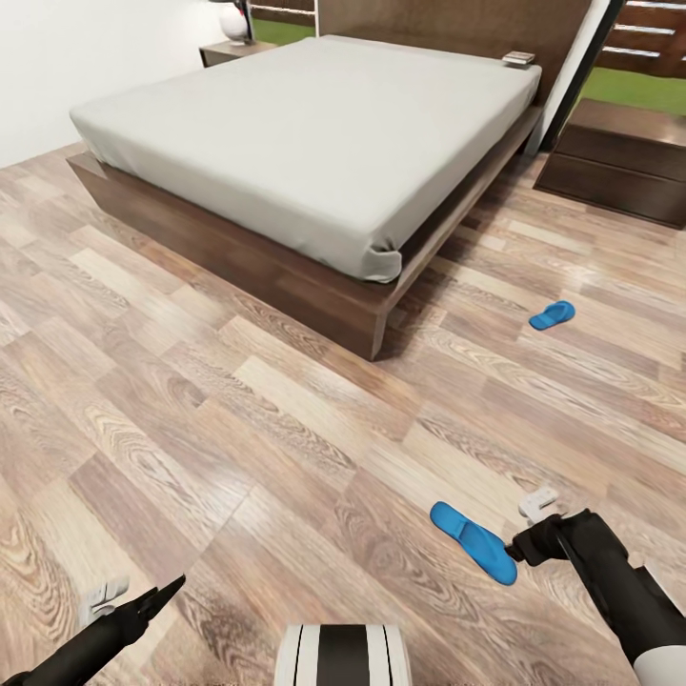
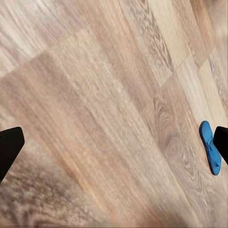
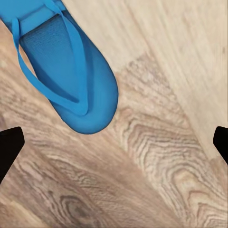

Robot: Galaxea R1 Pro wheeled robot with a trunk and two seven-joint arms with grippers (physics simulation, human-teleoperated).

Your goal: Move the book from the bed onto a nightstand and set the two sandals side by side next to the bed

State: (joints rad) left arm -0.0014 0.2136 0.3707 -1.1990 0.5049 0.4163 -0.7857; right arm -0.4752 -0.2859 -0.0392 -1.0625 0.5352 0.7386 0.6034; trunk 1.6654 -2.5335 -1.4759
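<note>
Both claws are seen released, with nothing between their fingers. On the head view the right claw (image 1: 534, 534) is held low over the floor (image 1: 238, 429), just beside the toe end of the near sandal (image 1: 473, 541); whether it touches the sandal cannot be told. On the right wrist view the two dark fingertips (image 3: 9, 149) stand wide apart at the edges, and the sandal (image 3: 64, 66) lies on the planks ahead of them, strap side up, not between them. The left claw (image 1: 143, 605) is held low at the left over bare planks; on its wrist view the fingertips (image 2: 8, 147) are likewise spread, and a sandal (image 2: 210, 147) is seen well off, close by one finger's edge.

A far sandal (image 1: 552, 314) lies on the floor well apart from the near one, out from the foot corner of the bed (image 1: 314, 143). The book (image 1: 519, 58) rests on the mattress at the far right corner, by the headboard. One nightstand (image 1: 619, 157) stands right of the bed; another (image 1: 229, 50), with a white lamp (image 1: 234, 19) on it, stands at the far left by the wall.
</note>
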